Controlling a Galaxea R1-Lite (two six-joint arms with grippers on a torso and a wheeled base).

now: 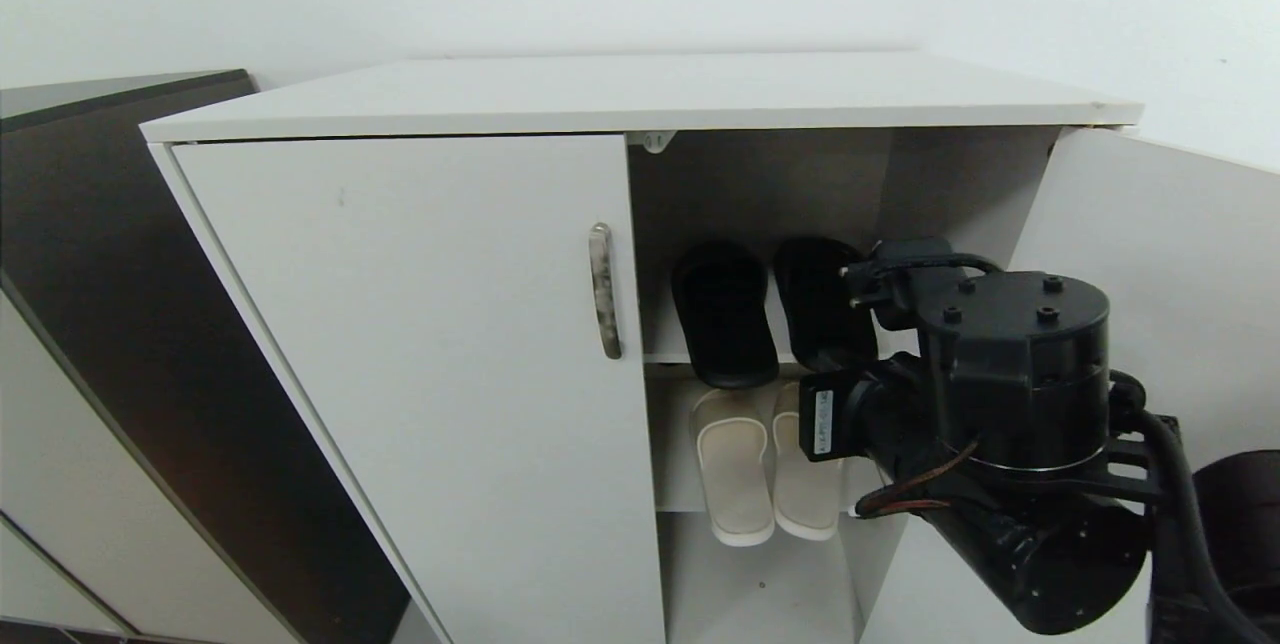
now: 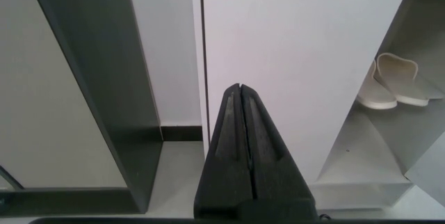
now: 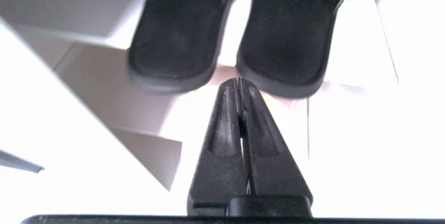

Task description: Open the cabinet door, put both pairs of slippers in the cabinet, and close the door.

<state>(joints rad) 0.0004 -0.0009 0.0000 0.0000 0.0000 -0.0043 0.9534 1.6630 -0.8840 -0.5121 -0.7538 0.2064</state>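
Jaws on my right arm shut, empty, facing black slippers in cabinet; open door hangs off cabinet's right, nearest them.

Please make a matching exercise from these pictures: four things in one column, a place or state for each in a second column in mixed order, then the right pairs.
1. black slippers
2. white slippers
3. left door
4. right door

A. swung open
B. on the second shelf
C. closed
D. on the top shelf

Pairs: 1-D, 2-B, 3-C, 4-A
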